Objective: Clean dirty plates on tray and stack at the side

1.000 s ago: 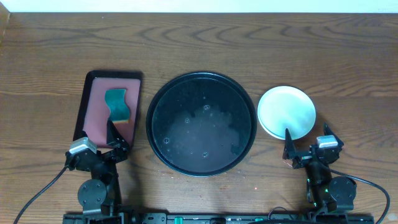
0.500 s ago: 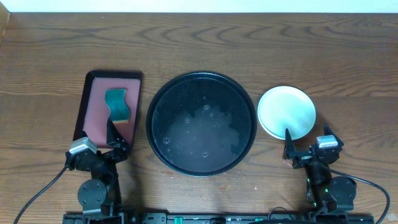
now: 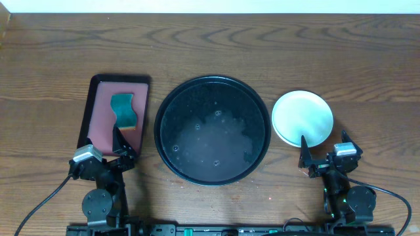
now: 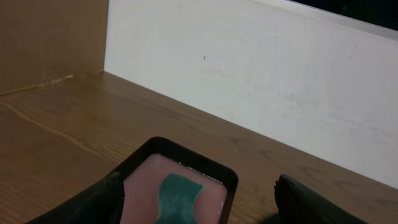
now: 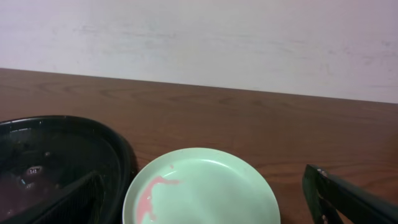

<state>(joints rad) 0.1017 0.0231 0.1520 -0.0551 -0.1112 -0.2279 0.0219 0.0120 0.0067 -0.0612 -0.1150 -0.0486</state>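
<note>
The round black tray (image 3: 212,130) sits mid-table with no plates in it, only wet specks; its rim shows in the right wrist view (image 5: 118,149). A pale mint-green plate (image 3: 302,118) lies on the bare wood to the tray's right, apparently on top of others. In the right wrist view this plate (image 5: 205,186) has a red smear at its left. My right gripper (image 3: 323,152) is open and empty just in front of the plate (image 5: 205,214). My left gripper (image 3: 102,154) is open and empty at the near end of the small rectangular tray (image 4: 199,211).
A rectangular reddish-brown tray (image 3: 115,115) with a dark rim stands left of the black tray and holds a teal sponge (image 3: 124,110), also seen in the left wrist view (image 4: 176,198). A white wall runs along the table's far edge.
</note>
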